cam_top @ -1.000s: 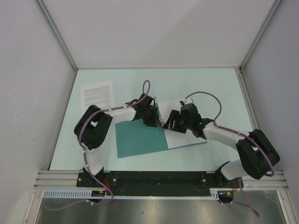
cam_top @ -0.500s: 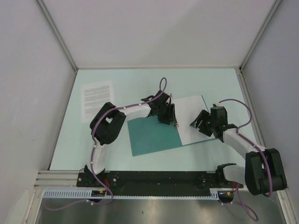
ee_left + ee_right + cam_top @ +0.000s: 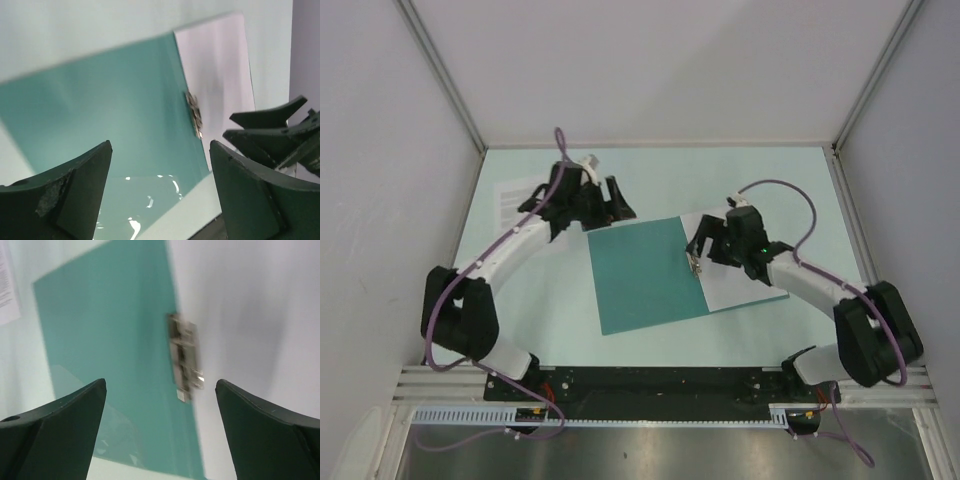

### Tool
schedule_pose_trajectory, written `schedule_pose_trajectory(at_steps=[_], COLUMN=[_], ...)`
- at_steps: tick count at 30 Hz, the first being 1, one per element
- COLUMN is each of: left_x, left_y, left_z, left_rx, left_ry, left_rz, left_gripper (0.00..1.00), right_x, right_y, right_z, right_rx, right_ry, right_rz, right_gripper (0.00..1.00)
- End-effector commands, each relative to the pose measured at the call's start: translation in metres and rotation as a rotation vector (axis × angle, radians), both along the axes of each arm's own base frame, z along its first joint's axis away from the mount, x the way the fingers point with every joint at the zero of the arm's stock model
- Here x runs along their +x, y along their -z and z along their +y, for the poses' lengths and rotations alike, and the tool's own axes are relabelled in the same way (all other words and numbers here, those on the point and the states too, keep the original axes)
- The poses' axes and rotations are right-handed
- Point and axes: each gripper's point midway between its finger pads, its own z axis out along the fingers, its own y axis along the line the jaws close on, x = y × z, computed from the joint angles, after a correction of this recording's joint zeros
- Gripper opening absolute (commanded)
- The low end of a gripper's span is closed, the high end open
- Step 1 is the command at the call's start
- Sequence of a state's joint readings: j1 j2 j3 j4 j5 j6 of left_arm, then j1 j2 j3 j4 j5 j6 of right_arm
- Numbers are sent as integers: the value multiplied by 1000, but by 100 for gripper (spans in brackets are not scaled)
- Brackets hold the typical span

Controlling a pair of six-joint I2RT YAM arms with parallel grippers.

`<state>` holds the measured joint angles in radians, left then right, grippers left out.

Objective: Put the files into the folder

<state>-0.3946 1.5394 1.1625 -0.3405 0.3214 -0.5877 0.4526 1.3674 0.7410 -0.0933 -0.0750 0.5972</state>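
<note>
Files are seen apart: the printed sheet (image 3: 510, 203) is laid near the tabletop's far left corner, and the blank sheet (image 3: 742, 285) is set on the right half of the open folder (image 3: 642, 278) at mid-table. The left gripper (image 3: 613, 205) and the right gripper (image 3: 698, 252) are both spread wide, nothing held; the right one is poised over the metal clip (image 3: 186, 360).

One folder (image 3: 640, 280), one metal clip (image 3: 692, 261) ahead of the right jaws, and two sheets (printed sheet (image 3: 508, 207) behind the left jaws, blank sheet (image 3: 748, 286) under the right).

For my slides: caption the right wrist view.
Open right fingers frame the teal folder and its metal clip, with a white sheet lying beside the clip.
</note>
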Motion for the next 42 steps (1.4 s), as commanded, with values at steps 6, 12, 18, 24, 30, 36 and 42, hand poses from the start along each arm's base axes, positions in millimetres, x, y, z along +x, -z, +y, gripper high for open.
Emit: schedule_pose_trajectory(at_steps=[6,12,18,24,30,36,42], left_x=[34,57,76,83,61,46,43], left_y=[7,42,71,97,130,139,129], left_z=[144,212,238,264,269,268,264], left_rx=[-2,-135,-129,-85,-121,-114,-117], left_ry=[-319,-516,-595,-691,-797,-840,-790], left_rz=[48,149,205,289,438,476,421], left_gripper=[85,79,77,75,75,75,74], right_x=[88,104,132,148,144,127,107], right_y=[-35,-41,-18,13,40,57,80], right_z=[181,296,360,379,381,391,396], right_rx=[201,316,296,276,226,237,212], right_ry=[-154,-273,-328,-334,-305,-290,-313], right_rz=[-156,-171,-224,-243,-213,-140,-83], right_gripper=[95,91,87,83,82,80,78])
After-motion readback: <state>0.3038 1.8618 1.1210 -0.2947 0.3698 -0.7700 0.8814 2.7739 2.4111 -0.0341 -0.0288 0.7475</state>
